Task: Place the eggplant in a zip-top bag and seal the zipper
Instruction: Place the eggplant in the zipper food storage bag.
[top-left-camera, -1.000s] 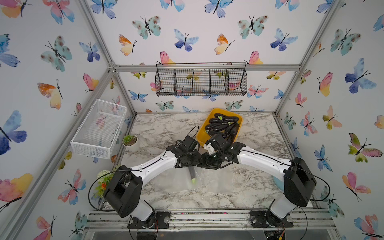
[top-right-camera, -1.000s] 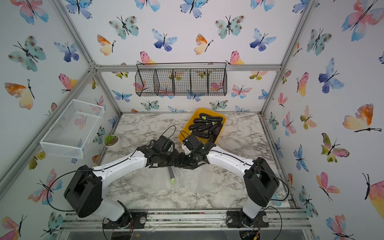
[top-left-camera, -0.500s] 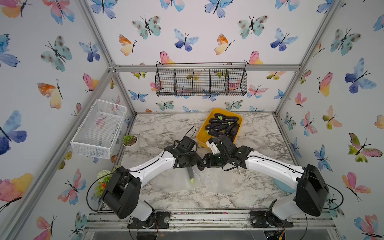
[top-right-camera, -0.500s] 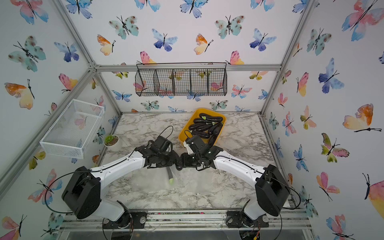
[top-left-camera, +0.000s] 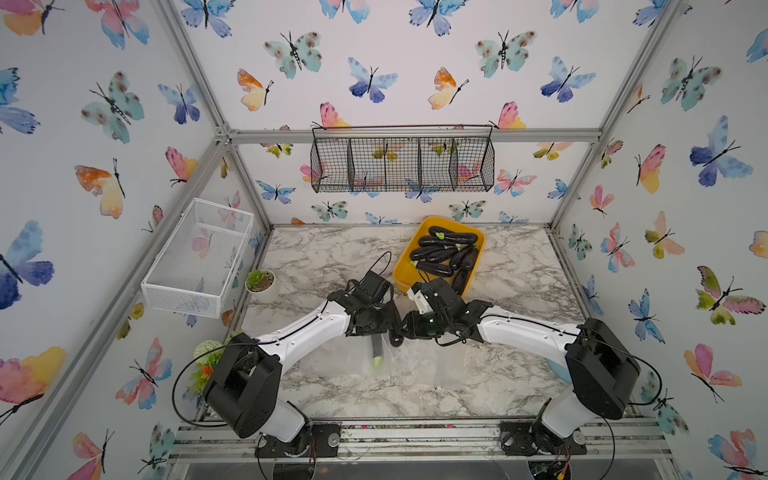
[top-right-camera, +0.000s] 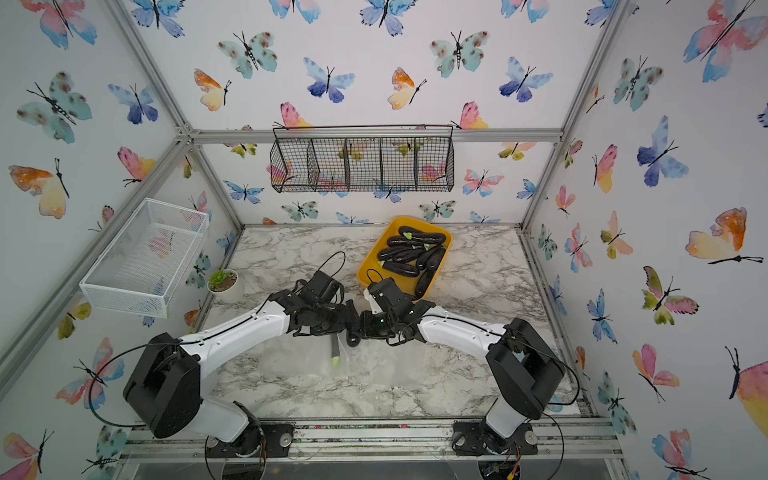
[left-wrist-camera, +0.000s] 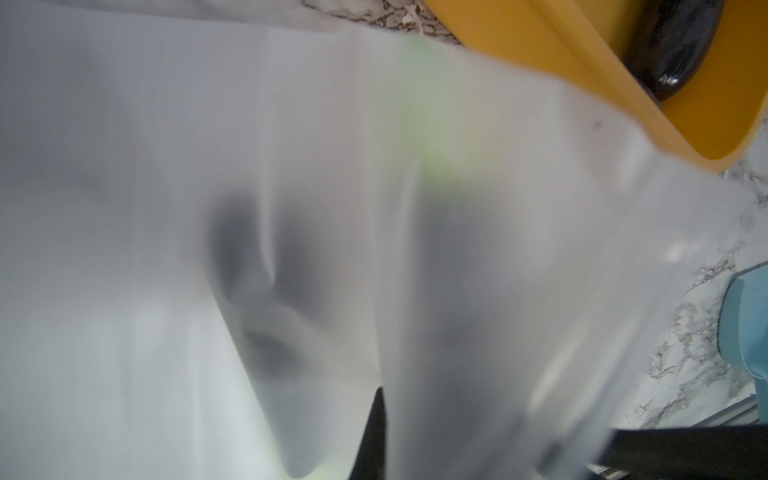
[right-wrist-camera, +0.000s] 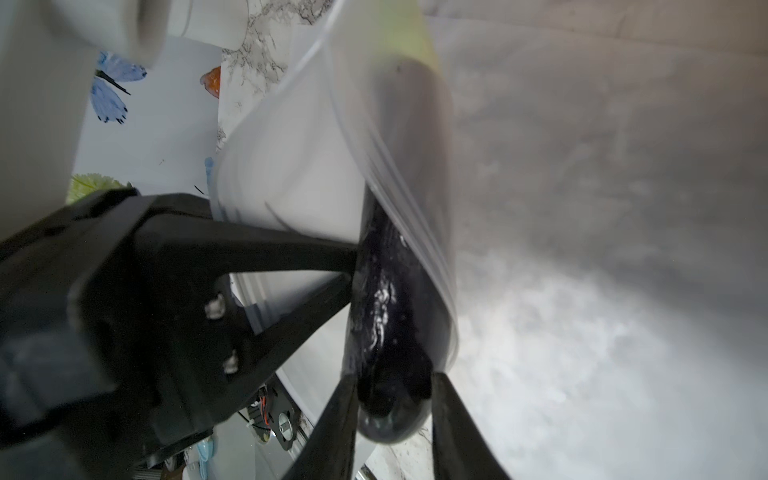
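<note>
Toward the front of the marble worktop (top-left-camera: 374, 399) lies the frosted zip-top bag (top-left-camera: 345, 362), its mouth turned to the front. The eggplant (top-left-camera: 376, 351) is partly inside it. Its green stalk end points to the back under the film, while its dark rounded end sticks out past the lip.

The right hand (right-wrist-camera: 392, 384) grasps that bare end, one finger on each side. As far as the blurred close view tells, both fingers touch the skin. The left hand (right-wrist-camera: 352, 257) is clenched, its fingertips pinched together on the bag's lip just beside the eggplant. The bag's film fills most of the left wrist view.

In both top views the two hands meet tip to tip at mid-worktop. Just behind them stands a yellow tray (top-left-camera: 400, 277) holding a heap of eggplants (top-left-camera: 434, 269). A potted succulent (top-left-camera: 259, 280) sits at the worktop's left edge. Farther off, a white mesh basket (top-left-camera: 199, 253) hangs on the left wall and a black wire basket (top-left-camera: 401, 164) on the back wall.
</note>
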